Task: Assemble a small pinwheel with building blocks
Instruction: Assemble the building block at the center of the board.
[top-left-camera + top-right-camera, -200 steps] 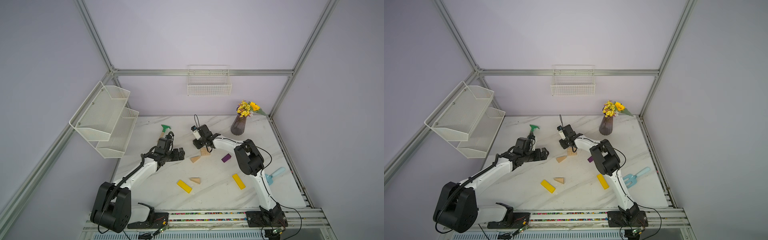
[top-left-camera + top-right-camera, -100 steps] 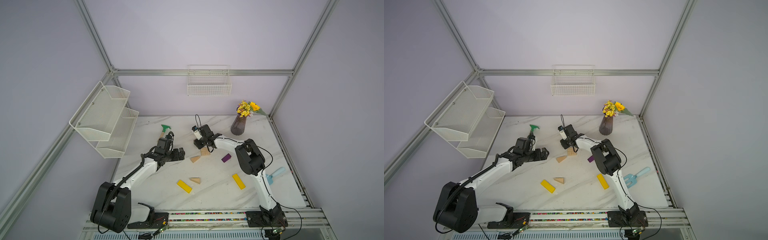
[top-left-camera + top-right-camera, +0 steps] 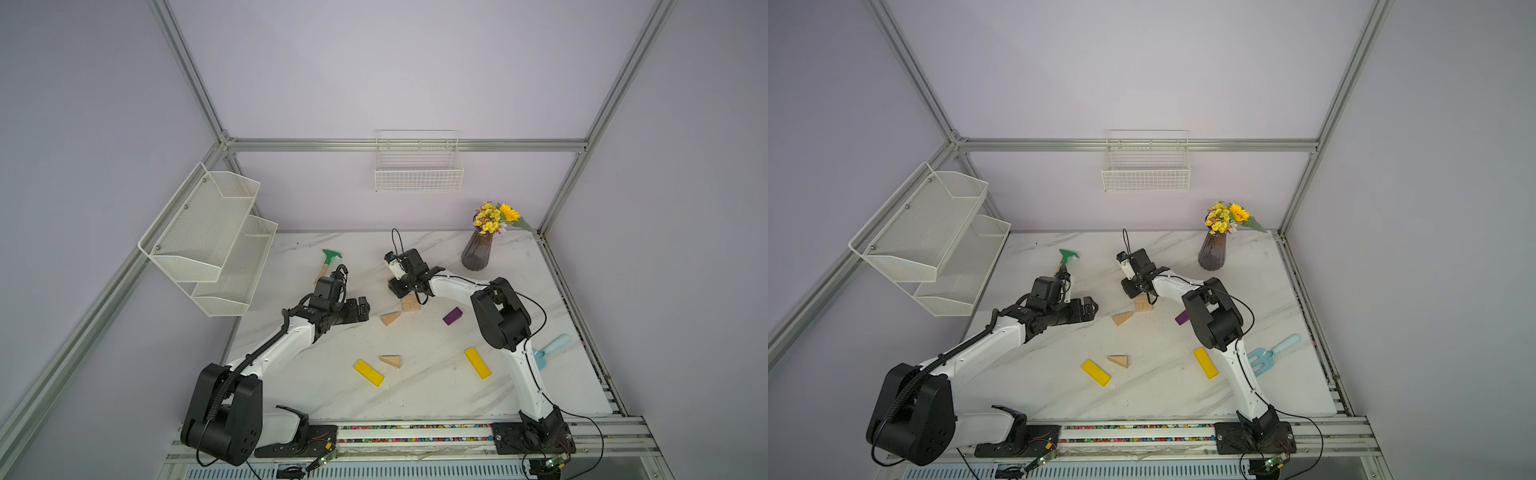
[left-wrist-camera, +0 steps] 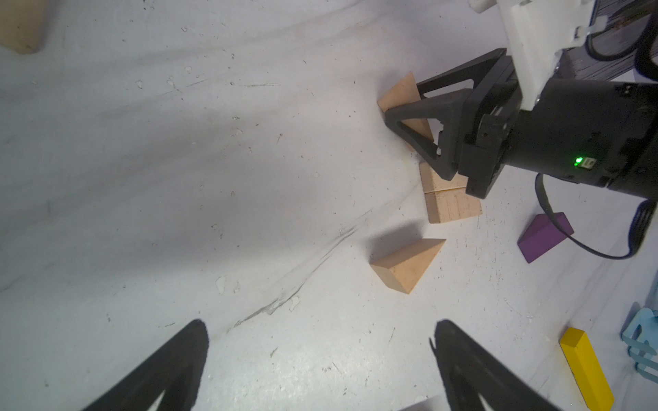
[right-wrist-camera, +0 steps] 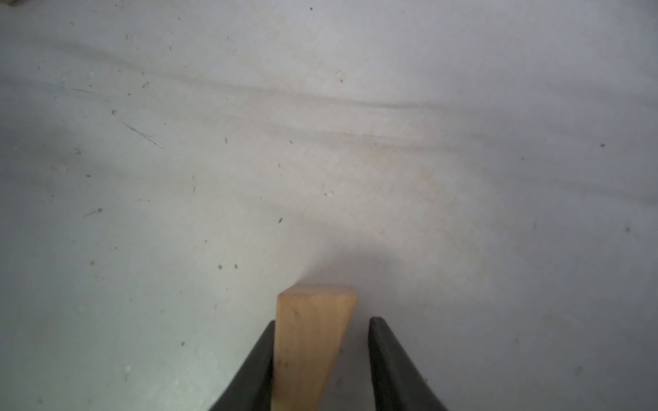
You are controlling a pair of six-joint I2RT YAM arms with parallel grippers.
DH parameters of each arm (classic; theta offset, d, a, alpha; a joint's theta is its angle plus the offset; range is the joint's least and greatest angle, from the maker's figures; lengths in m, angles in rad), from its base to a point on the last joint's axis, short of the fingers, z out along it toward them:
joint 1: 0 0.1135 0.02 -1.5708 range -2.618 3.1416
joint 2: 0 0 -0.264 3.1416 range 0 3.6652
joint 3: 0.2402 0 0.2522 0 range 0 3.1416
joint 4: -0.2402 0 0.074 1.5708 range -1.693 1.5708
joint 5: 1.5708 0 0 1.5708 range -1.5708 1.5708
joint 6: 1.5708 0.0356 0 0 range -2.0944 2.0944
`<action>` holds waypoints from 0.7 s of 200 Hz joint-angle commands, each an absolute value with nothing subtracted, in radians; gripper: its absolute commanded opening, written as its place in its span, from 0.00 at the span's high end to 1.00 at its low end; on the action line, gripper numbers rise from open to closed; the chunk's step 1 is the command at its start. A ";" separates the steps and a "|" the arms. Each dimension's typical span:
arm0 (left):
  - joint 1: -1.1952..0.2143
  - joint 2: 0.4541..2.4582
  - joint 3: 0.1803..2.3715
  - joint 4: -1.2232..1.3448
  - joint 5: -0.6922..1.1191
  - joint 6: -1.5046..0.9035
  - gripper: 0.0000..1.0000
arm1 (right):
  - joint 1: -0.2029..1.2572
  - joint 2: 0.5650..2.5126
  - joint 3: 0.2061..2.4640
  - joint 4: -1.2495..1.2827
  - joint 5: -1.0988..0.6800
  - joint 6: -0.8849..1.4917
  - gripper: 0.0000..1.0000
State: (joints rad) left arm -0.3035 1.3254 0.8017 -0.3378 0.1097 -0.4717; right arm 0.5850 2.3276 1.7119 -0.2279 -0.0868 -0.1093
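Judging by its look, how will the tan wedge [image 5: 313,338] handle? asks the first.

Light, stiff, smooth wood, the second answers. It would likely slip if pinched on its slanted faces, so it is best taken across the flat sides.

And the right gripper [image 5: 322,320]?

Its jaws stand narrow around the wedge, which seems to rest on the table [image 5: 320,142] just beside the two tan blocks [image 4: 448,199]. One finger touches it and a gap shows at the other. The left gripper [image 4: 319,323] hovers wide open and empty, near another wedge [image 4: 406,265].
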 commanded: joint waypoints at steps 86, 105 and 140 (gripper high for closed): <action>-0.306 1.335 0.891 -0.313 0.149 -0.431 0.00 | 0.574 2.190 1.788 -0.347 -0.098 -0.064 0.33; -0.318 1.336 0.914 -0.320 0.142 -0.404 0.00 | 0.572 2.104 1.756 -0.337 -0.104 -0.058 0.32; -0.396 1.389 1.007 -0.372 0.081 -0.324 0.00 | 0.537 1.908 1.641 -0.316 -0.080 0.030 0.28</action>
